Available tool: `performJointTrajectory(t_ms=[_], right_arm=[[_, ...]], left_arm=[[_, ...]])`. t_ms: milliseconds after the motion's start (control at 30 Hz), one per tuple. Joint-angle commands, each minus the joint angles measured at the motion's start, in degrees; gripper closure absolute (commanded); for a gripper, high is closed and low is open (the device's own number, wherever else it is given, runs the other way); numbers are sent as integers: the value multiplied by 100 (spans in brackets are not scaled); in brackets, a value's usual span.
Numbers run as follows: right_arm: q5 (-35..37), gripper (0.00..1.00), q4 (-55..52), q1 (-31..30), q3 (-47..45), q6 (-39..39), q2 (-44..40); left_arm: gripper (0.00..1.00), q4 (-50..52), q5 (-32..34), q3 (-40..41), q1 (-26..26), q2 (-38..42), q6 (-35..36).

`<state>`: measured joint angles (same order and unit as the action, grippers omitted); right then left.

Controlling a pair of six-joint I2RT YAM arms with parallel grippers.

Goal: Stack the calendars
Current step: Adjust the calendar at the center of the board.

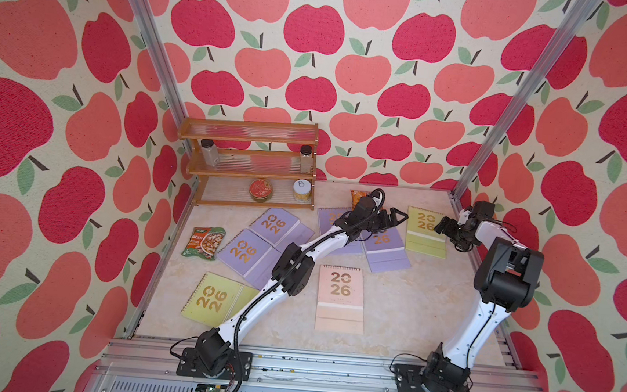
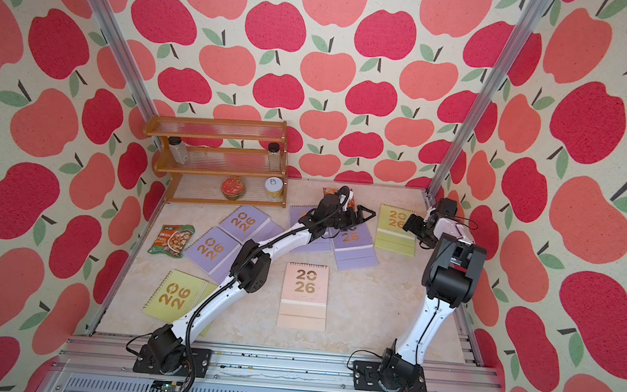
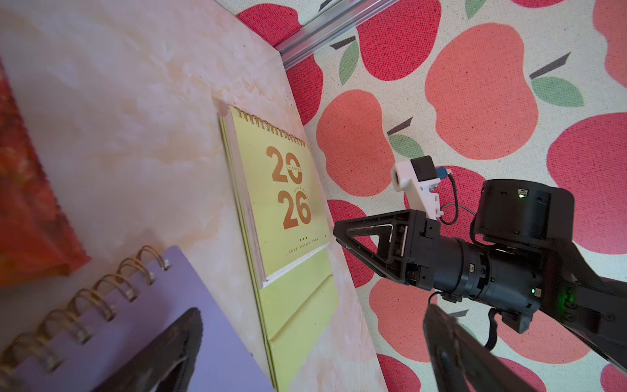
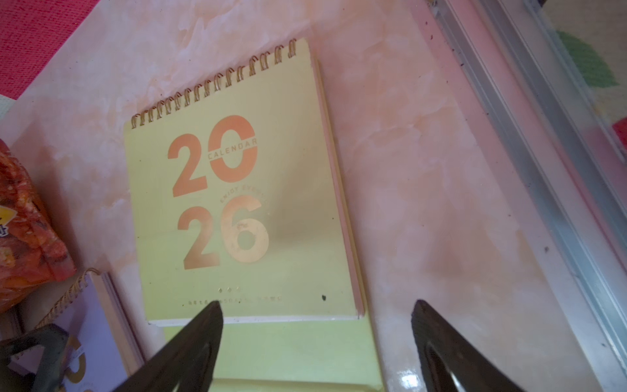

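A three-tier wooden rack point(image 1: 249, 124) is set in the far left corner of the marbled worktop point(image 1: 410, 311). A black-lidded jar point(image 1: 209, 153) is placed at the left end of its middle shelf, a second black-lidded jar point(image 1: 305, 159) at the right end. A red round tin point(image 1: 260, 190) and a white-lidded jar point(image 1: 302, 190) are lodged side by side on the bottom shelf. A green snack packet point(image 1: 204, 242) is laid flat near the left wall. An orange packet point(image 1: 357, 197) is only partly seen near the apple-patterned back wall point(image 1: 352, 73).

Near right open, far right crowded
Worktop point(image 1: 429, 309) bare right of peach calendar point(image 1: 340, 298); left tool point(image 1: 396, 218) and right tool point(image 1: 440, 226) flank far green calendar point(image 1: 423, 240).
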<state>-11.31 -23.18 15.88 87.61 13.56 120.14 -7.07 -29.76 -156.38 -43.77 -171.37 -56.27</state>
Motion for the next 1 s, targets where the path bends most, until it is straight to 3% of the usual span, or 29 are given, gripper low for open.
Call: performJointTrajectory(t_ms=[0,333,967], right_arm=[[-148,11,22,20,341,86,227],[-532,11,-68,-41,623,55,568],[-1025,12,-108,-261,505,94,716]], left_arm=[[0,89,213,11,-57,223,45],[0,-17,810,-16,-206,110,-198],[1,-178,1275,-154,-292,-101,-554]])
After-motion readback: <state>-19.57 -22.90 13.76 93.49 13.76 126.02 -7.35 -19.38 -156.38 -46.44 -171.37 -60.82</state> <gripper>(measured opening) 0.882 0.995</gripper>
